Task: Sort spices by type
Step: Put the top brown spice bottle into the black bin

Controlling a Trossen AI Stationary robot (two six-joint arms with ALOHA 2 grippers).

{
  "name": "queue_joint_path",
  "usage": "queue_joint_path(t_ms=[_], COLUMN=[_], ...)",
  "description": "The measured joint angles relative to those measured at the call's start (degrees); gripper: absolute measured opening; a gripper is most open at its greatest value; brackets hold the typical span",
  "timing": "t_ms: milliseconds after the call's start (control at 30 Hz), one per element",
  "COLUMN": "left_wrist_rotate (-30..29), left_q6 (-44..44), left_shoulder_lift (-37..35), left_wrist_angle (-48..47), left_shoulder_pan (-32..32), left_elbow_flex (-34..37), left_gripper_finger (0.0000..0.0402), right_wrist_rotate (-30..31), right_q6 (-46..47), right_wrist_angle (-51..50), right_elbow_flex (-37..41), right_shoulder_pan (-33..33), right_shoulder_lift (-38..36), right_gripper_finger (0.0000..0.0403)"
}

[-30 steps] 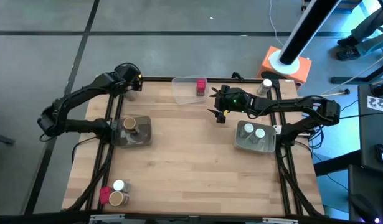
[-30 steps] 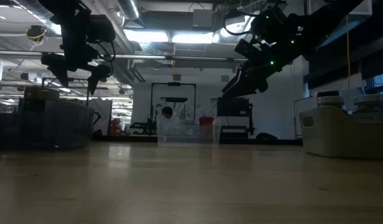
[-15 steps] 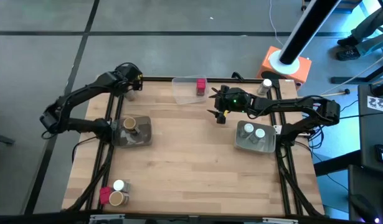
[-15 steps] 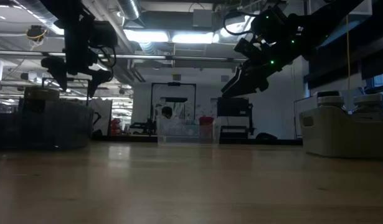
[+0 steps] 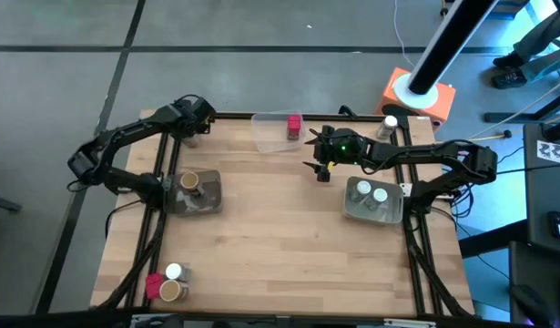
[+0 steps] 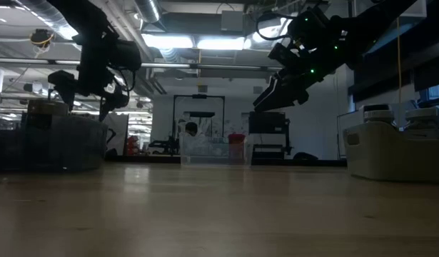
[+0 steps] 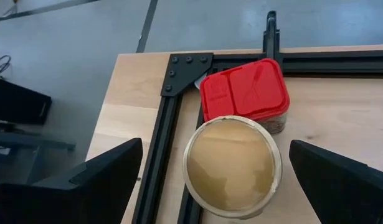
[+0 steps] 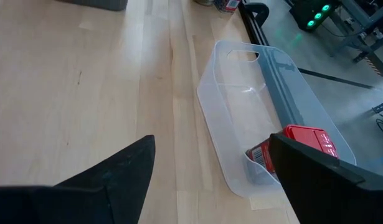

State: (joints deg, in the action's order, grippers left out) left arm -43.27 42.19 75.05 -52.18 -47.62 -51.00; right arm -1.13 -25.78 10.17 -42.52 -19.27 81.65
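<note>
My left gripper (image 5: pixel 194 130) hangs open above the table's far-left corner. In the left wrist view a tan round-topped cylinder (image 7: pixel 231 165) and a red-lidded block (image 7: pixel 244 90) stand side by side on the wood between its spread fingers (image 7: pixel 110 180), untouched. My right gripper (image 5: pixel 309 151) is open and raised beside the clear tray (image 5: pixel 266 137), which holds one red block (image 5: pixel 294 126) (image 8: pixel 300 146). Another red block (image 5: pixel 153 287), a white-capped jar (image 5: pixel 173 271) and a tan cylinder (image 5: pixel 173 292) stand at the near-left corner.
A grey bin (image 5: pixel 211 202) on the left holds a tan cylinder; a grey bin (image 5: pixel 351 208) on the right holds two white-capped jars. One more white-capped jar (image 5: pixel 389 123) stands at the far-right corner. Black frame rails run along the table's edges. The table's middle is bare wood.
My left gripper has come down a little over the far-left corner and shifted slightly toward the table's right, still open. The right arm has kept still.
</note>
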Motion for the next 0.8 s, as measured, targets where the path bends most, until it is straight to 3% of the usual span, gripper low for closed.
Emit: queue_joint_path(t_ms=[400, 800], left_wrist_rotate=[3.27, 3.41], left_q6=[2.01, 2.33], left_shoulder_lift=[1.01, 7.6], left_wrist_angle=[1.13, 2.11], left_shoulder_pan=[0.15, 0.52], left_elbow_flex=[0.0, 0.0], left_gripper_finger=[0.0388, 0.0388], right_wrist_rotate=[0.0, -0.02], right_q6=[-0.02, 0.46], right_wrist_angle=[-0.02, -0.6], right_elbow_flex=[0.0, 0.0], right_shoulder_pan=[0.0, 0.0], right_shoulder_lift=[0.0, 0.0], right_gripper_finger=[0.0314, 0.0314])
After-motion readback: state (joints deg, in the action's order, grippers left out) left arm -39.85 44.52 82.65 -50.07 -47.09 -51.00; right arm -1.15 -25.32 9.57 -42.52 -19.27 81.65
